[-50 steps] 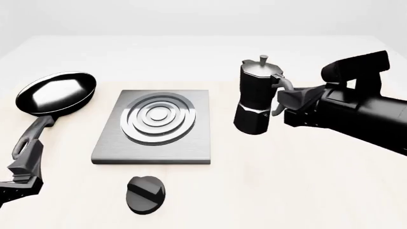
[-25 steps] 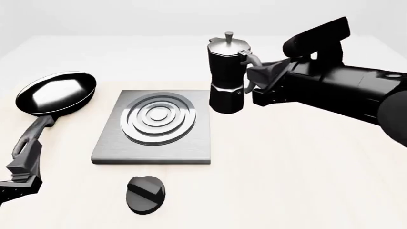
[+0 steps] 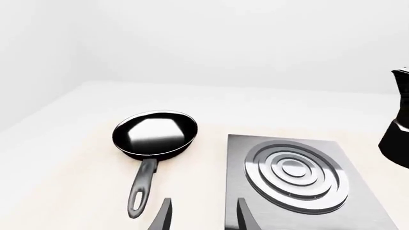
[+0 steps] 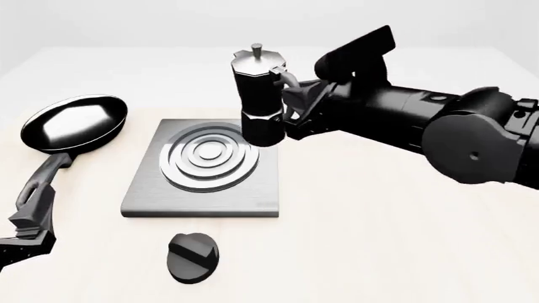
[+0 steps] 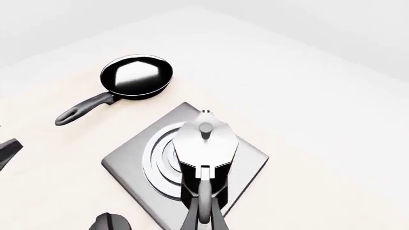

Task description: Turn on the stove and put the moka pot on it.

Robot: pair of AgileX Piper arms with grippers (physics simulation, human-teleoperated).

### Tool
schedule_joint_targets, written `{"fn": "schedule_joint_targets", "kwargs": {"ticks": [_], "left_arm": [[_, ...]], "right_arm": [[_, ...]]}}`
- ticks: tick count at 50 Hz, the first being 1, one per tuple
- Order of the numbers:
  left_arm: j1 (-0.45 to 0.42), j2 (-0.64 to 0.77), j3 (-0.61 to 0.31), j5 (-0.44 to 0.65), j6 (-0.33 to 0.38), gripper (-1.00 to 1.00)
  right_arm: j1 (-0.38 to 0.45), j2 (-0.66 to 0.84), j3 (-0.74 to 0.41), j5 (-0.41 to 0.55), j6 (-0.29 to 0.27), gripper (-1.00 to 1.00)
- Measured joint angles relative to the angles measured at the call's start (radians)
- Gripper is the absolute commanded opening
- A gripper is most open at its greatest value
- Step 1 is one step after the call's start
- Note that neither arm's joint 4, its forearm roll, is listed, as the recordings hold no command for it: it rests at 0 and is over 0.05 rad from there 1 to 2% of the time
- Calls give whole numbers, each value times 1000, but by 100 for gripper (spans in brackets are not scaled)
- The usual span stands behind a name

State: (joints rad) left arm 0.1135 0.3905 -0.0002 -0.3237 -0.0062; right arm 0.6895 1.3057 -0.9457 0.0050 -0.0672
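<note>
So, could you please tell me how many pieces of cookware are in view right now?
2. The frying pan lies on the table left of the stove; the moka pot hangs over the stove's far right corner, held by the right gripper.
</note>
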Motion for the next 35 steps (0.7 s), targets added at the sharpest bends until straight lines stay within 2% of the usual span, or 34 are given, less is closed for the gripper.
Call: {"fn": "schedule_joint_targets", "kwargs": {"ticks": [35], "left_arm": [[10, 53, 0, -42, -10, 100]], "right_arm": [[43, 233, -131, -135, 12, -100]]}}
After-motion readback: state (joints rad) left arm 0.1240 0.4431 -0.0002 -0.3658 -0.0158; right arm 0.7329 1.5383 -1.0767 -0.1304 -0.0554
